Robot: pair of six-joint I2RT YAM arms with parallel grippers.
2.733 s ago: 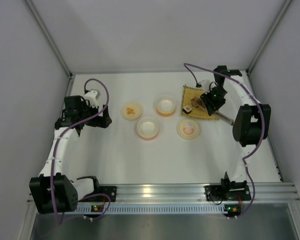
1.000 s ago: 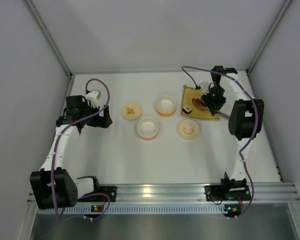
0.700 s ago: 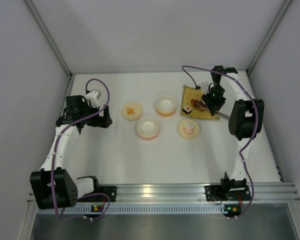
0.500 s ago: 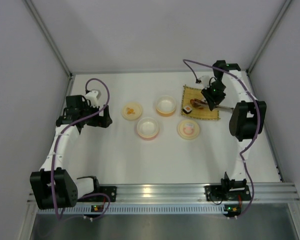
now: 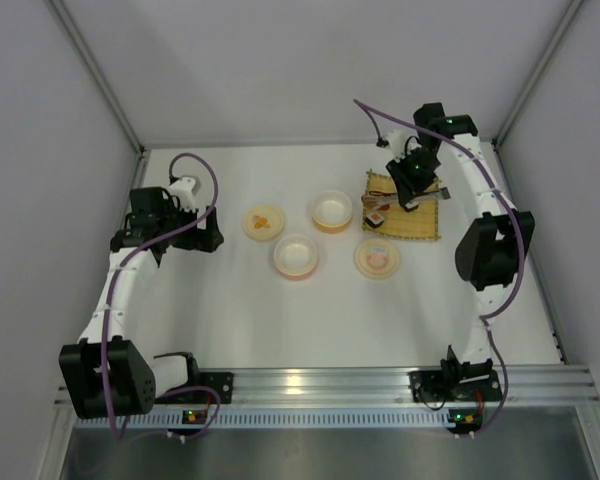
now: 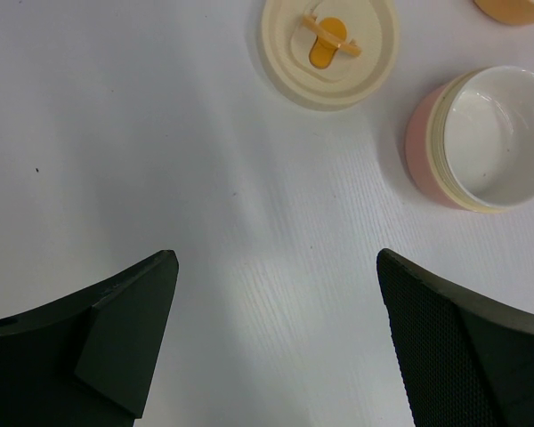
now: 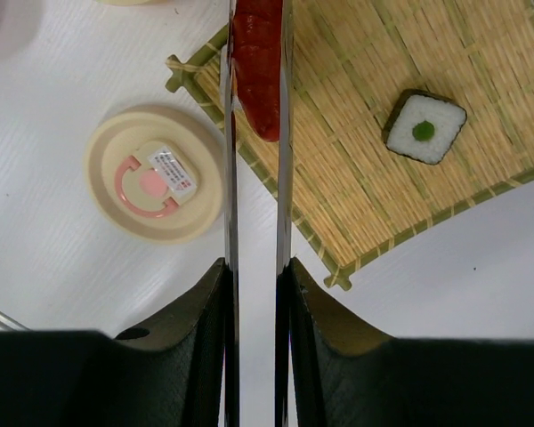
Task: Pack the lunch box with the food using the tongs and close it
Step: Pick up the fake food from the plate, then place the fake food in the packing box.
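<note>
Top view: the right gripper (image 5: 412, 180) is over the bamboo mat (image 5: 420, 228); the left gripper (image 5: 212, 240) sits left of the bowls. Left wrist: jaws fully spread, empty, near the pink-rimmed bowl (image 6: 481, 138). Right wrist: fingers (image 7: 325, 329) clamped on the tongs (image 7: 283, 178), which pinch the red sausage (image 7: 256, 53) at the mat's edge.

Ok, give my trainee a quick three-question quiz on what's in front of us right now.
1. Fill in: the green-centred sushi roll lies on the ____.
2. The right gripper holds the tongs; they pinch: A) that sushi roll B) the red sausage C) nothing.
3. True or false: the left gripper is open and empty.
Key: 1 bamboo mat; 2 B; 3 true.
</note>
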